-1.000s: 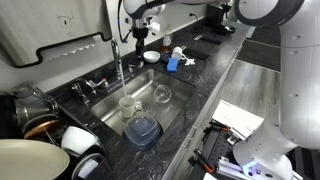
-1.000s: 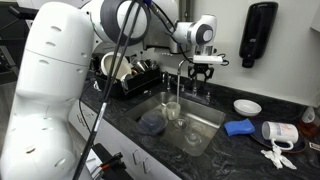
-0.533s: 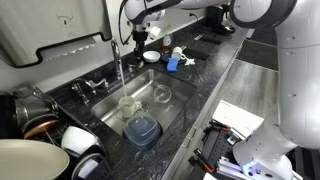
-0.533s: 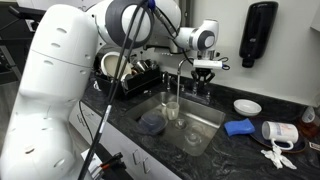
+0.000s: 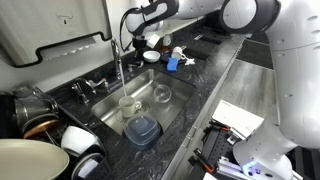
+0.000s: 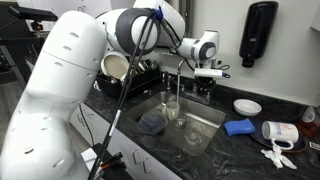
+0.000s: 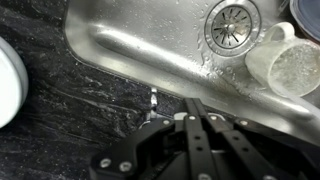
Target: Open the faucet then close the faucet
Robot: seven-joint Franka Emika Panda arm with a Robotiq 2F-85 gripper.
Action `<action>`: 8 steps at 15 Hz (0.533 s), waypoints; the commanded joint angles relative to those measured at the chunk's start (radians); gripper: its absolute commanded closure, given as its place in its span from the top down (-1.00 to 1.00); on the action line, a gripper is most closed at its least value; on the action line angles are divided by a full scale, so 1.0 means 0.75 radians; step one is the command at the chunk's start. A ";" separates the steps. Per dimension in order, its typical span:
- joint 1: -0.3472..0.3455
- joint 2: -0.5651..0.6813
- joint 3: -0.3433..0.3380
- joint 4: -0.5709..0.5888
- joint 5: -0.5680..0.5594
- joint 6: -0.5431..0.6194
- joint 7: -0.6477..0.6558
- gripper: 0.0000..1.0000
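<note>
The faucet is a tall slim chrome gooseneck at the back rim of the sink, also seen in the other exterior view as the faucet. A thin stream of water falls from its spout into a cream-coloured cup. My gripper hangs just beside the faucet's base, low over the counter, and it is shut. In the wrist view the gripper has its fingers pressed together with nothing visible between them. A small chrome piece stands just left of the fingertips.
The steel sink holds the cup, a clear bowl and a blue container. Stacked dishes crowd one end of the counter. A dish rack, a white plate and a blue object sit nearby.
The jaws have gone from open to shut. The gripper has dropped slightly beside the faucet's base. Water keeps running.
</note>
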 commanded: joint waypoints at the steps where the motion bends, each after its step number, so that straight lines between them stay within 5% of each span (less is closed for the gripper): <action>1: 0.043 0.042 -0.055 0.016 -0.137 0.076 0.115 -1.00; 8: 0.206 0.098 -0.252 0.022 -0.654 0.261 0.484 -1.00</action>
